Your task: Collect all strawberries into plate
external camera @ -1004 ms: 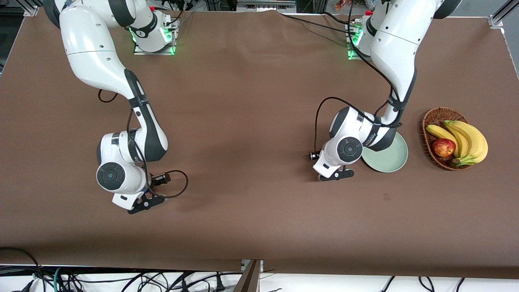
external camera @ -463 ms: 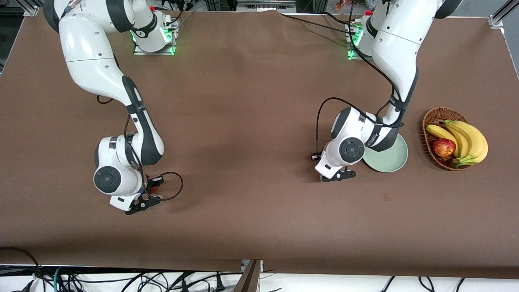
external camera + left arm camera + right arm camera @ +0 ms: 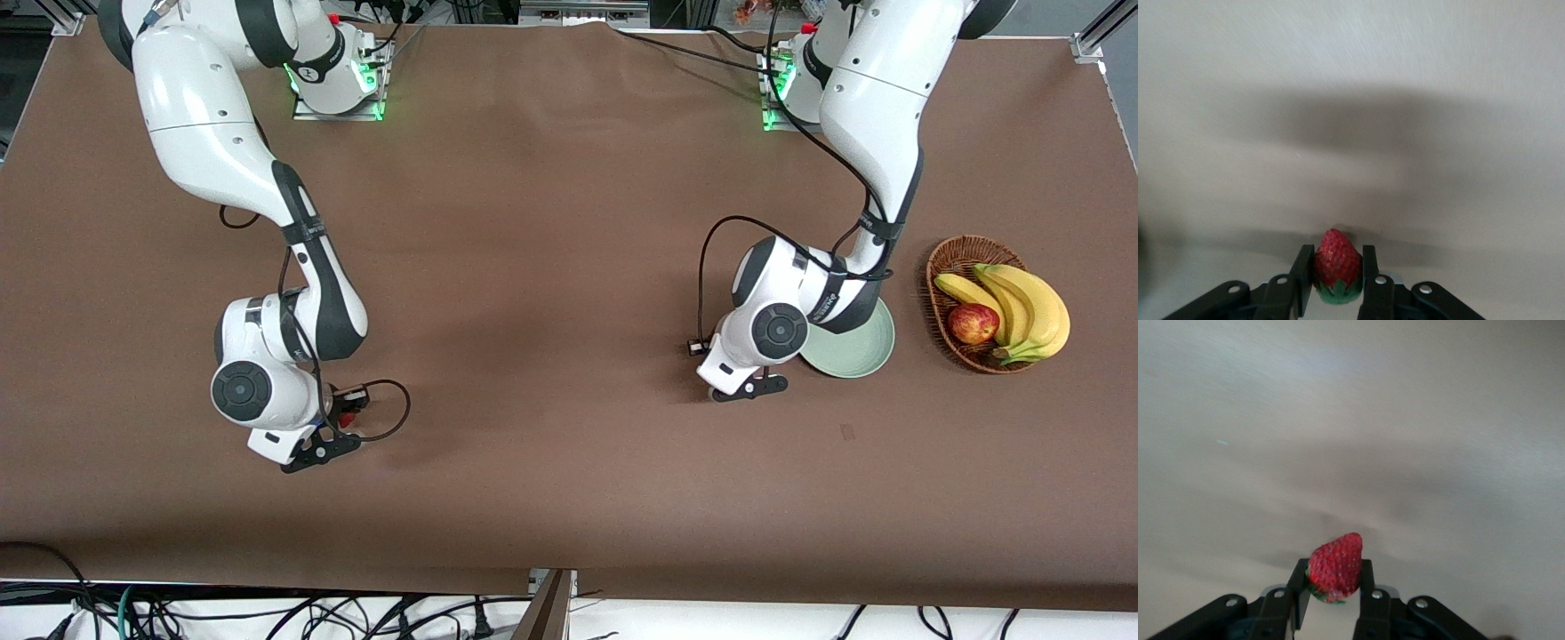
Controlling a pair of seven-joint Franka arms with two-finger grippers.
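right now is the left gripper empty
No, the left wrist view shows the left gripper with its jaws shut on a strawberry.

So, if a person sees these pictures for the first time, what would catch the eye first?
Probably the two strawberries: the left gripper is shut on one strawberry beside the mint-green plate, and the right gripper is shut on another strawberry toward the right arm's end of the table. After that, the wicker basket with bananas and a red apple, beside the plate at the left arm's end.
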